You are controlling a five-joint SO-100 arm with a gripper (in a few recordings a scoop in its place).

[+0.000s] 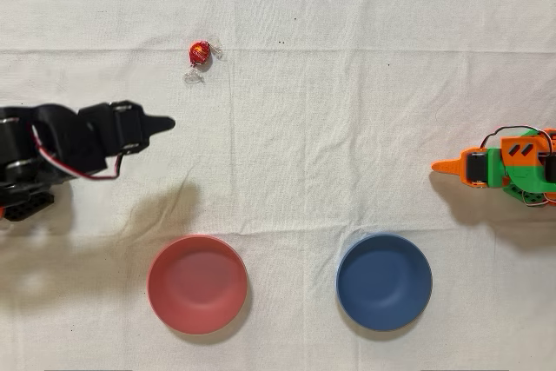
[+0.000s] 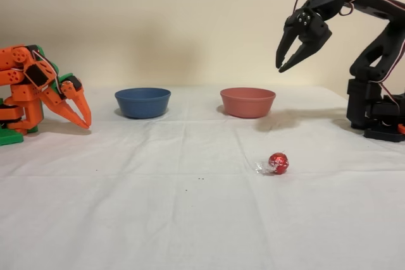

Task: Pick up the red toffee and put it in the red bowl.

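A robot test setup, lab-like: a bench [image 2: 158, 219] draped in creased white cloth before a bare cream wall [image 2: 177, 23], with a black arm [image 2: 373, 61] at one end and an idle orange arm [image 2: 38, 90] at the other.

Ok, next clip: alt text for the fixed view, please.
A black arm's closed gripper hangs high at the right, above a white cloth, with a red toffee lying on the cloth lower down, near the front. Behind stand a red bowl and a blue bowl, and an idle orange arm sits at the left.
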